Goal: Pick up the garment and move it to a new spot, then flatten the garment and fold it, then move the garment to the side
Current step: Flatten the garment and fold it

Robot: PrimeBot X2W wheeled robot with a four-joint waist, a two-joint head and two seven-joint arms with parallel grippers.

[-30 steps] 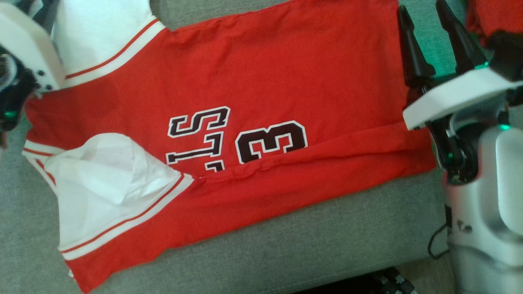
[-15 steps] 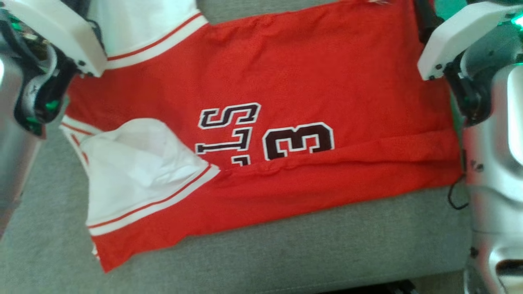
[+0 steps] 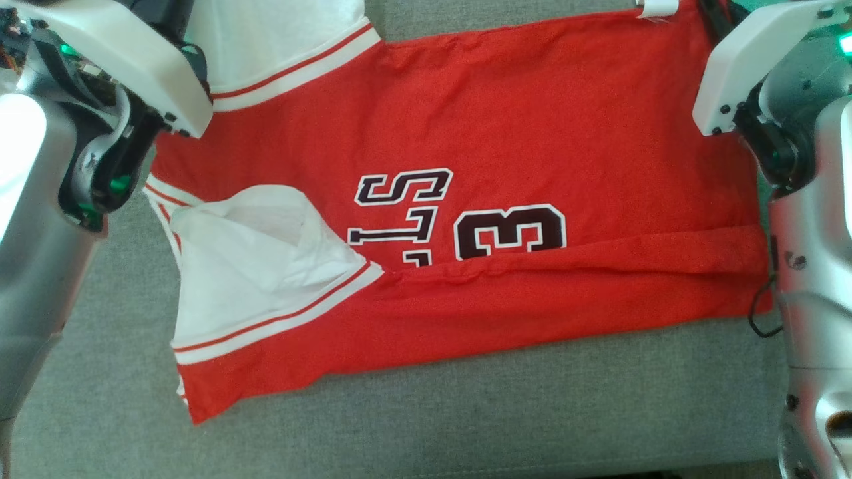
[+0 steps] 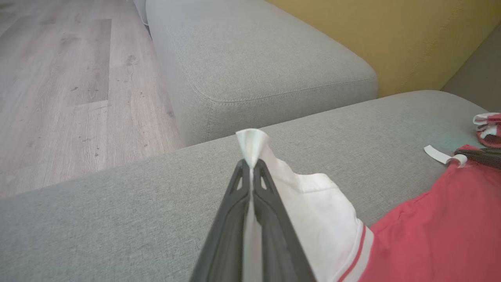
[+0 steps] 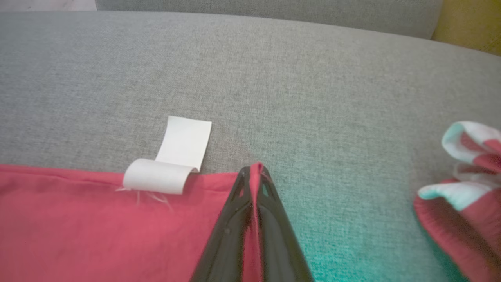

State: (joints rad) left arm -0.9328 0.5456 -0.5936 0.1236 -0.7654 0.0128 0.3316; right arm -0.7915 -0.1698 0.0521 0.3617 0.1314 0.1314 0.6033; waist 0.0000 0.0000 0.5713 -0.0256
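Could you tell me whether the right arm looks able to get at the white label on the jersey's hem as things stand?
Probably not yet: nothing lies over the label, which sits just beside the right tool, but that tool is shut on the jersey.

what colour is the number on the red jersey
The number on the red jersey is near black with a white outline; head view shows it best.

The left gripper [image 4: 250, 166] is clamped on a white sleeve tip of the garment [image 4: 430, 235], and the right gripper [image 5: 256, 170] is pinched on the garment's red far corner. The left forearm [image 3: 33, 279] and right forearm [image 3: 812, 279] are seen flanking the garment's two ends, wrists angled toward its far edge.
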